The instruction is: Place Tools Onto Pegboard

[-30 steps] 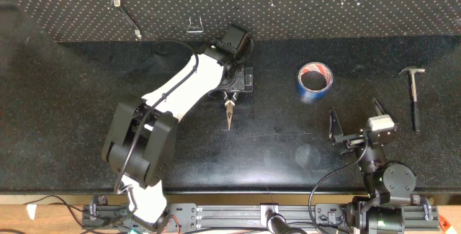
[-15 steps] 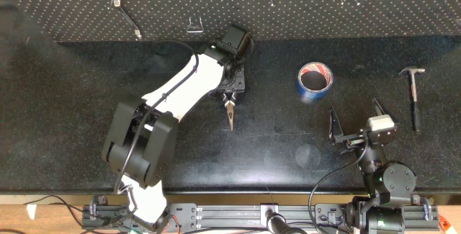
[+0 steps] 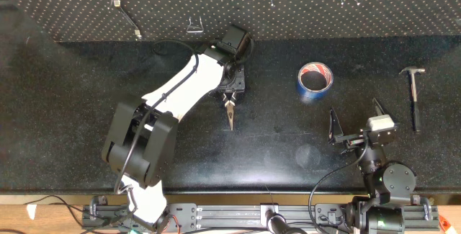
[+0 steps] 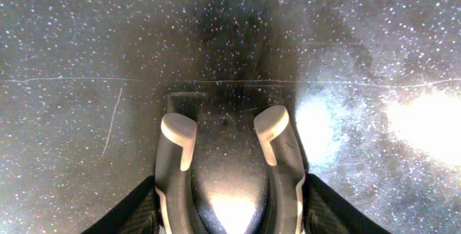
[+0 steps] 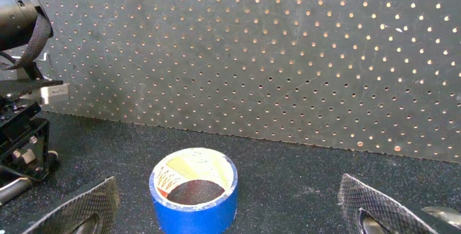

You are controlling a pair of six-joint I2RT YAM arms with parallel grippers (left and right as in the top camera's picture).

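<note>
Left gripper (image 3: pixel 230 94) clasps the pliers (image 3: pixel 230 117); right gripper (image 3: pixel 355 121) stands spread wide.

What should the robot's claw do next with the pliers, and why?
Probably lift straight up a little. The left claw looks shut on the handles of the pliers, which lie flat on the table. They likely have to come off the table before they can go to a hook on the pegboard beyond.
</note>
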